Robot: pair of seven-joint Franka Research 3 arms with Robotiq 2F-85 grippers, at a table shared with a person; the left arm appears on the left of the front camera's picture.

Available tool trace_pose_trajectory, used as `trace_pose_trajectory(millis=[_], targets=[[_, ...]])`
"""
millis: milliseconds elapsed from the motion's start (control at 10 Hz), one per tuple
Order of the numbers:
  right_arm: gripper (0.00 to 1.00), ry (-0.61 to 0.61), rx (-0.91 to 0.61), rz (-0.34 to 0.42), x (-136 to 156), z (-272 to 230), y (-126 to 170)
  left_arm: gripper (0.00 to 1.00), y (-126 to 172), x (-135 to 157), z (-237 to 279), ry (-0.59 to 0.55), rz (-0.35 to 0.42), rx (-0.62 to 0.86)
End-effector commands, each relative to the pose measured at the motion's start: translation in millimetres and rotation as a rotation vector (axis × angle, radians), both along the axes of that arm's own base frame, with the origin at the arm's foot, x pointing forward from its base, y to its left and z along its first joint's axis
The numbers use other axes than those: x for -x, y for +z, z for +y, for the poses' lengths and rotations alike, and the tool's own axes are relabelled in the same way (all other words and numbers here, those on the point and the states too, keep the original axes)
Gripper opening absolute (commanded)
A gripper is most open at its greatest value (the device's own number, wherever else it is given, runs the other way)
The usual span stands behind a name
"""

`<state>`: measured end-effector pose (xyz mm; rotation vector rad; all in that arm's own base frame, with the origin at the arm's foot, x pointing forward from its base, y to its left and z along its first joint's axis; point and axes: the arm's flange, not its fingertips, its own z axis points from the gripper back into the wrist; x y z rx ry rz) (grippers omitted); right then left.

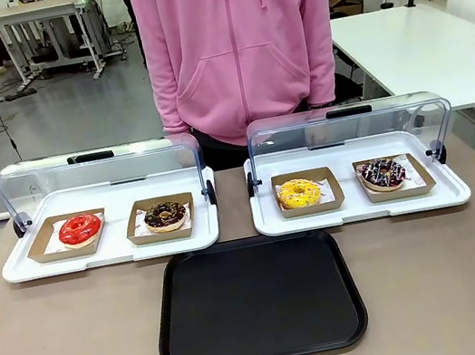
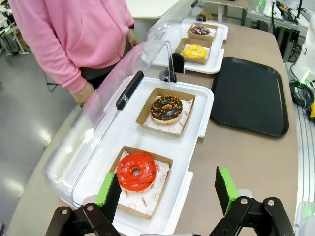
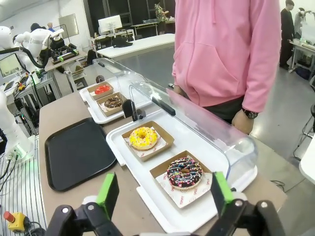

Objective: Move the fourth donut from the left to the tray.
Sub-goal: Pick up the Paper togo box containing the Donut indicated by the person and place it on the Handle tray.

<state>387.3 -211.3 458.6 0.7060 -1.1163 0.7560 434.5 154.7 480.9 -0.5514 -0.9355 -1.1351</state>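
Note:
The fourth donut [image 1: 382,174] is dark chocolate with white and pink sprinkles, in a brown cardboard holder at the right end of the right white display tray [image 1: 363,210]. It also lies just beyond my right gripper [image 3: 163,196], which stands open above the table edge, the fourth donut [image 3: 184,173] close ahead of its fingers. The black tray [image 1: 258,301] lies flat in front of the two display trays, with nothing on it. My left gripper [image 2: 166,191] is open, hovering near the red donut [image 2: 136,171]. The fourth donut [image 2: 200,30] lies far off in that view.
A red donut [image 1: 79,229] and a chocolate donut with golden sprinkles [image 1: 166,215] sit in the left display tray, a yellow donut [image 1: 299,192] in the right one. Both clear lids [image 1: 99,176] stand raised at the back. A person in a pink hoodie [image 1: 236,40] stands across the table.

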Motion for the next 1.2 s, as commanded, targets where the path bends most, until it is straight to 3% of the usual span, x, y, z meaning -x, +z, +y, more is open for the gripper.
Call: trace_pose_trajectory(millis=[0,1100], targets=[[1.00,-0.001,-0.008,0.002,-0.5,0.9,2.0,1.00,3.2,0.4,0.0,0.001,0.011,-0.006],[1.00,-0.001,-0.008,0.002,-0.5,0.9,2.0,1.00,3.2,0.4,0.0,0.001,0.011,-0.006]])
